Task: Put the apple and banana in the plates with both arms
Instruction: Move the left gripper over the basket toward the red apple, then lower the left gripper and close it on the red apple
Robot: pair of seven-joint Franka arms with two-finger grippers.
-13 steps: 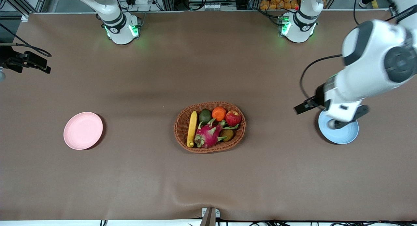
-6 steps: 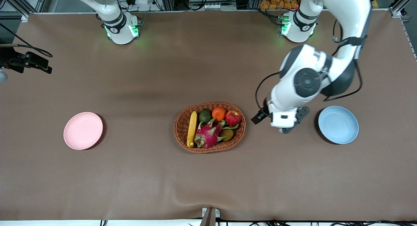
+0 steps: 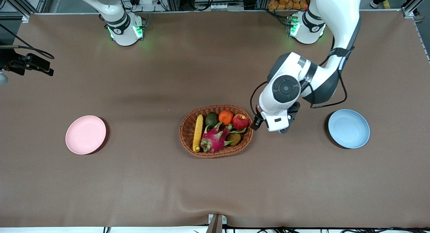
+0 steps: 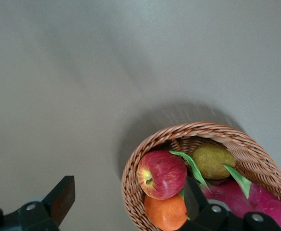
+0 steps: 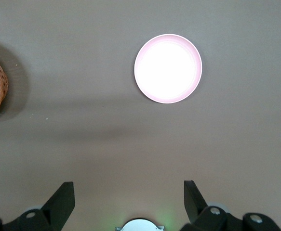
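Brown bench, mid-length: I held the left gripper [image 4: 126, 204] spread beside the basket [image 3: 216, 131], needing centring over the apple [image 3: 240, 121]; the right gripper [image 5: 126, 202], spread, waited.

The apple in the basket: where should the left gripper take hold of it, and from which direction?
Probably from above, fingers across the apple's round middle. It lies at the wicker basket's end toward the left arm, orange beside it, dragon fruit leaves against it. The open left gripper hangs by that rim.

no text, label or number can be read anywhere. the arm bases [image 3: 125, 29] show small marks, too tiny to make out.
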